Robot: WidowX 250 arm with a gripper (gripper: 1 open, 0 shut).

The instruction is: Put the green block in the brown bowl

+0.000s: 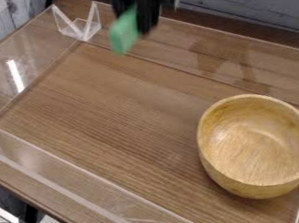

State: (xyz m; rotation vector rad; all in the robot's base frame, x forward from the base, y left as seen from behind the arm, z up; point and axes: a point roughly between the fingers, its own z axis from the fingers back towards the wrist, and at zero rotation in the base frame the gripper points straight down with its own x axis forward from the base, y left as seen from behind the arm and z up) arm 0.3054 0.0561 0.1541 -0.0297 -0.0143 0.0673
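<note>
In the single camera view, the gripper (133, 25) sits at the top edge, largely cut off and blurred, its jaws pinching the green block (125, 32). The block is a small bright green bar, hanging lengthwise and slightly tilted, well above the wooden bench (113, 117). The brown bowl (259, 143), round, light wood with a thick rim, rests at lower right, well apart from the block.
</note>
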